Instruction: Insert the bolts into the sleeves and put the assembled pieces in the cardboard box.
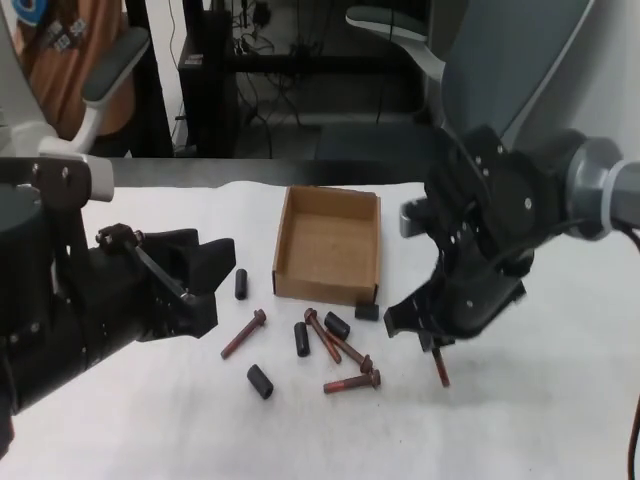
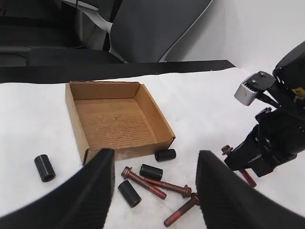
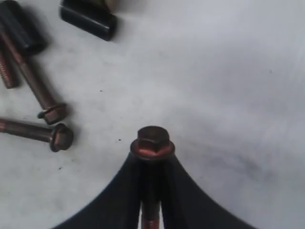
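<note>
**Bolt [image 1: 440,368] clamped in the right gripper [image 1: 437,345], off the near right corner of the cardboard box [image 1: 325,287]**

We see the right gripper's two fingers [image 3: 107,205] closed tight on the bolt's shaft just under its flanged head; the head sits clear above the fingertips, and the shaft hangs out below them, close to upright with a slight lean; whether its tip touches the white cloth [image 1: 520,430] we cannot tell. Gripper and bolt stand to the right of the box and nearer the arms than its front wall, apart from the box itself.

The left gripper [image 1: 215,280] hangs to the left of the box, about level with its front wall; its fingers [image 2: 95,191] are spread wide and grasp nothing.

The rest of the parts lie on the cloth in front of the box's front wall; four loose bolts [image 1: 322,334] lie flat there, two of them side by side, one further out from the box, one off toward the left; of the five sleeves [image 1: 301,338], one [image 1: 367,311] lies just beside the box's near right corner, one [image 1: 241,284] stands off its near left corner, two lie among the loose bolts, and the last [image 1: 260,381] lies farthest out from the box.
</note>
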### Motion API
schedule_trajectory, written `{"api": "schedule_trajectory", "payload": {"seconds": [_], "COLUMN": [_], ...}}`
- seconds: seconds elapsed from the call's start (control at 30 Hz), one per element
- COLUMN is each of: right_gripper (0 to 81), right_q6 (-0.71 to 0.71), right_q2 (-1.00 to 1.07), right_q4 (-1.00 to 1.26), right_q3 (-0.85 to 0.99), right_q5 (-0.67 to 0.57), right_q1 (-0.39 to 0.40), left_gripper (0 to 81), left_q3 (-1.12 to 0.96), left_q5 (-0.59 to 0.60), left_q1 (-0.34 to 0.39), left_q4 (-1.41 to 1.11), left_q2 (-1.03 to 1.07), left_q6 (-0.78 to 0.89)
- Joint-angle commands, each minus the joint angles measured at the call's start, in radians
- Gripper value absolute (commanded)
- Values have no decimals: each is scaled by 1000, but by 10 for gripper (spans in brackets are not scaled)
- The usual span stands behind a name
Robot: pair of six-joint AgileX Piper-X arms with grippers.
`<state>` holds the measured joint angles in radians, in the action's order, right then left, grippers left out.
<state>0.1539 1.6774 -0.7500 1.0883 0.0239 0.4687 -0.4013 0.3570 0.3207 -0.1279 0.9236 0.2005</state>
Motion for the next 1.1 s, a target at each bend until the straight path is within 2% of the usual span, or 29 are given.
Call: {"api": "schedule_trajectory", "payload": {"seconds": [0.0, 0.07, 0.17, 0.23, 0.3, 0.4, 0.63, 0.7, 0.83, 0.93, 1.07], "right_gripper": [0, 0, 0, 0, 0, 0, 0, 0, 0, 0, 0], "right_q6": [-64, -48, -50, -51, -51, -51, -112, -113, -113, -125, -130], "right_q2": [-37, -58, -90, -111, -127, -150, -201, -213, -223, -226, -237], "right_q4": [-28, -51, -48, -35, -23, -24, -24, -24, -33, -33, -49], "right_q3": [17, 17, 17, 17, 17, 24, 29, 29, 29, 29, 29], "right_q5": [-11, -2, 1, 1, -4, -24, -37, -37, -56, -98, -140], "right_q1": [8, 9, 9, 9, 9, 9, 5, 4, 4, 4, 4], "left_gripper": [494, 470, 410, 410, 410, 410, 410, 410, 354, 360, 521], "left_q3": [-10, -10, -27, -65, -124, -232, -425, -459, -491, -491, -491], "left_q5": [-33, -87, -71, -33, -82, -143, -134, -205, -368, -428, -462], "left_q1": [5, 5, 11, 42, 72, 112, 156, 178, 249, 305, 330], "left_q4": [30, 79, 159, 230, 321, 466, 573, 588, 611, 611, 641], "left_q2": [-7, 9, 68, 140, 210, 330, 493, 505, 509, 522, 575], "left_q6": [-14, -49, -192, -362, -401, -303, 269, 398, 477, 474, 515]}}
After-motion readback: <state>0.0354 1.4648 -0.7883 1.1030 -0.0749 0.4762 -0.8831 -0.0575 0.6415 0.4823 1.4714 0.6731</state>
